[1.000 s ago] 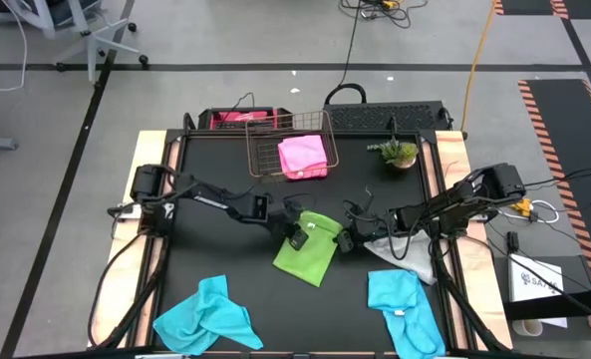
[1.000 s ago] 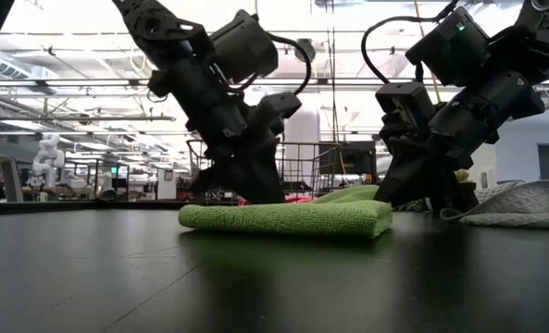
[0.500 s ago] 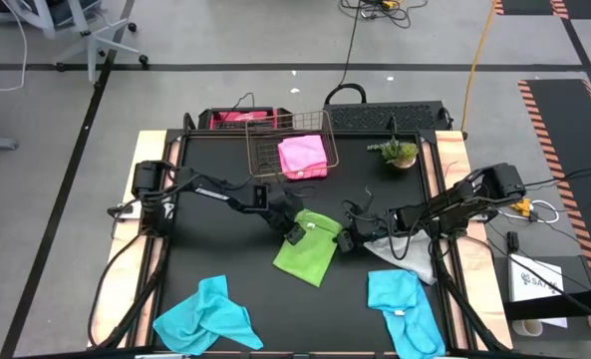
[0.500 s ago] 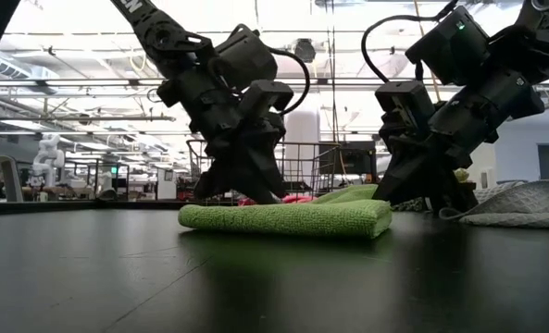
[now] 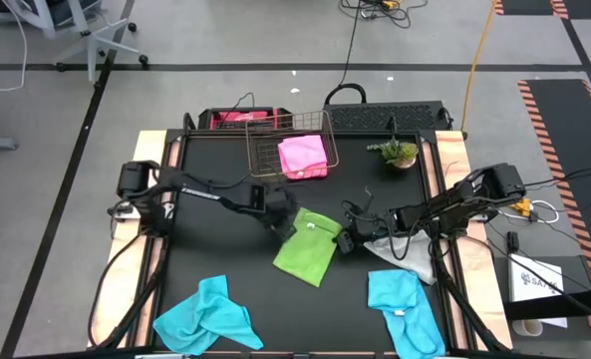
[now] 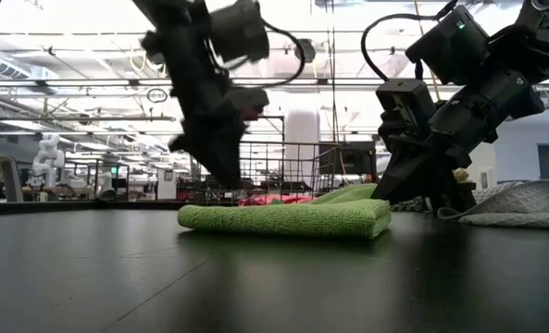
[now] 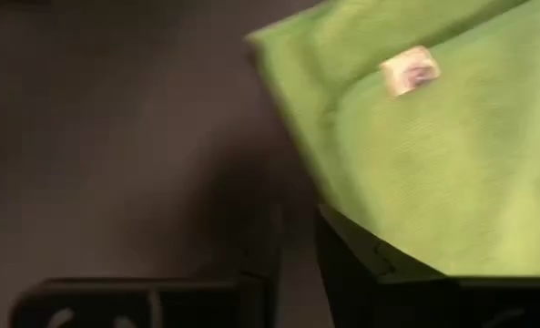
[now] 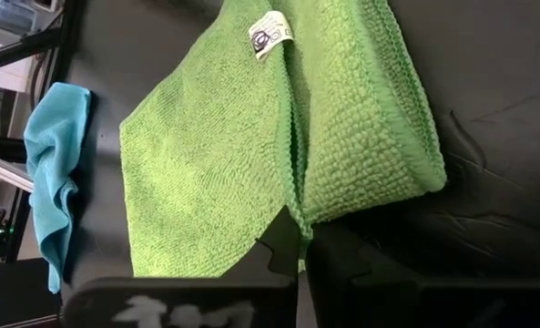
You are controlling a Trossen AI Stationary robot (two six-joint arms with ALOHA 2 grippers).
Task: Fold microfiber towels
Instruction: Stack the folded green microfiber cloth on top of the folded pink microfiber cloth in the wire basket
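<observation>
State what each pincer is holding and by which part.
The right pincer pinches the lime green towel at its edge. The left pincer holds nothing, lifted beside the towel.

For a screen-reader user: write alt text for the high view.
A folded lime green towel lies mid-table, the right hand pinching its edge and the left hand just off its far corner. A pink towel sits in a wire basket; two turquoise towels and a grey one lie nearby.

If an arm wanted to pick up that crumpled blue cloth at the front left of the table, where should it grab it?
Probably from straight above, pinching the raised ridge in the middle of the turquoise towel. It lies crumpled in soft folds on the table, so a fold standing up gives fingers something to close on; its flat edges hug the surface.
</observation>
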